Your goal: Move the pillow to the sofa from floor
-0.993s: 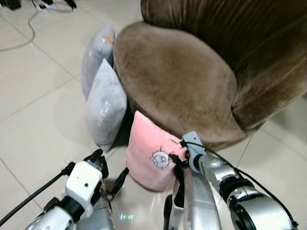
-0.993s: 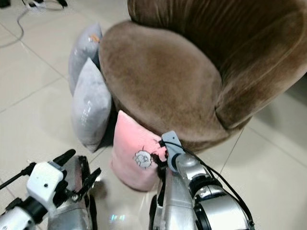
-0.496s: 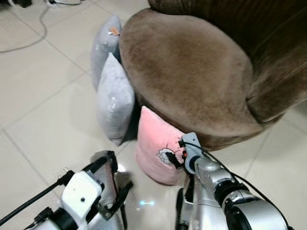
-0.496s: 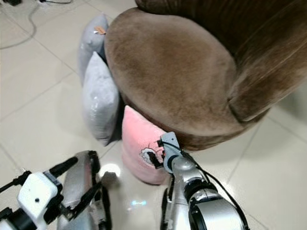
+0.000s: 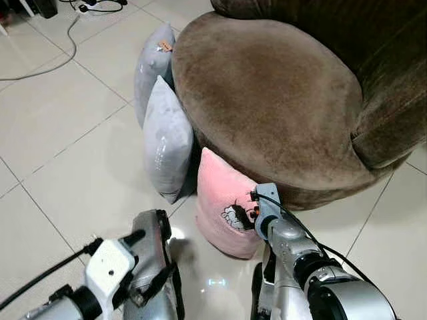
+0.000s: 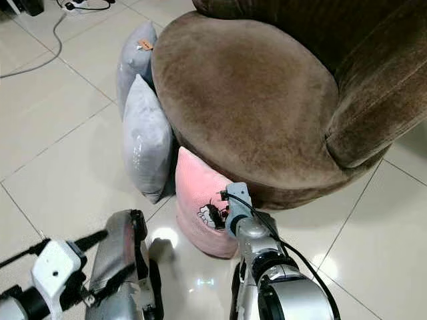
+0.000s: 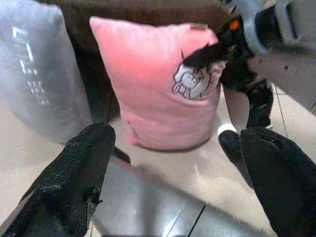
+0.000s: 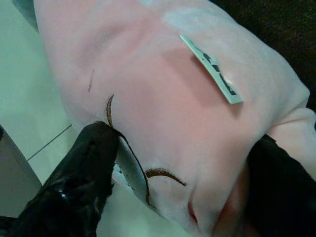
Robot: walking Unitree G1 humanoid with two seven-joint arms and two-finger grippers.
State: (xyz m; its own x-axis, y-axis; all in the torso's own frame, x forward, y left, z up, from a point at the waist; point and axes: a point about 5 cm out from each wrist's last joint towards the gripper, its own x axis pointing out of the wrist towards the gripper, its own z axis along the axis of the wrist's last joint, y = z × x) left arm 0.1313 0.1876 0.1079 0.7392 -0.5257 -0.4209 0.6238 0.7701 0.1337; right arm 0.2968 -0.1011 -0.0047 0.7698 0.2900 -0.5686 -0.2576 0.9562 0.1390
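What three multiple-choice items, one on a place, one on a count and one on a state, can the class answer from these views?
1. Where is the pink pillow?
A. on the sofa seat
B. on the floor against the sofa's base
C. under a table

2. How many grey pillows lean on the sofa?
A. one
B. two
C. four

3. What is the right tool doing?
A. hanging idle
B. holding a cable
C. straddling the pink pillow's edge

Answers: 1 B, it stands on the tiles beside the base. 2 B, one stands behind the other. 3 C, the right wrist view shows a finger on each side of the pillow.
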